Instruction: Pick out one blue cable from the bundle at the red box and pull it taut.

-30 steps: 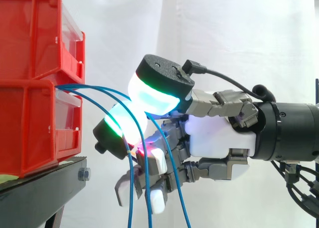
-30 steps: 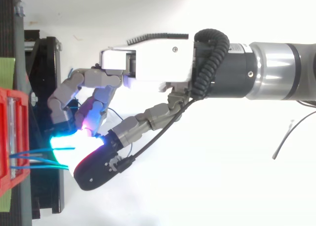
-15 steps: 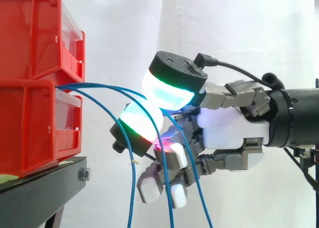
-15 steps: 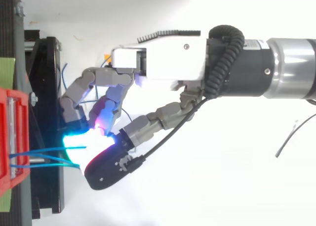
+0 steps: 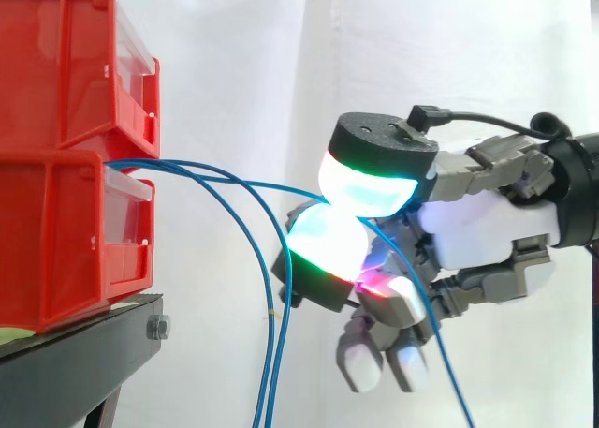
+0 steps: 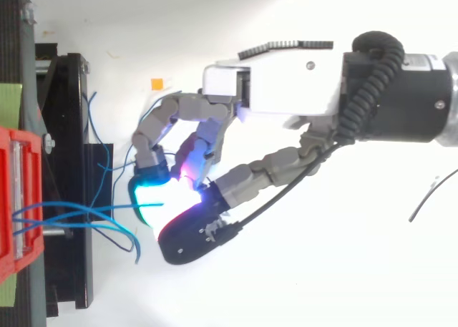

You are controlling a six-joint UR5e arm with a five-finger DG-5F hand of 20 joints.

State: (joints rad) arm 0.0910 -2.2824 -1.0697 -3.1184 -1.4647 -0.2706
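The hand [image 5: 482,245] is white-palmed, with grey fingers [image 5: 496,158] and green-glowing pads [image 5: 370,186].

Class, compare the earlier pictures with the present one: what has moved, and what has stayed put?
The hand has drawn back from the red bins, to the right in the side view, its fingers still pinching one blue cable, which now runs straighter from the bins. The bins stayed put.

Nothing legible: no print, numbers, labels or signs to be made out on the red bins [image 5: 56,213], on the black stand [image 5: 84,339] or on the hand [image 5: 487,236].
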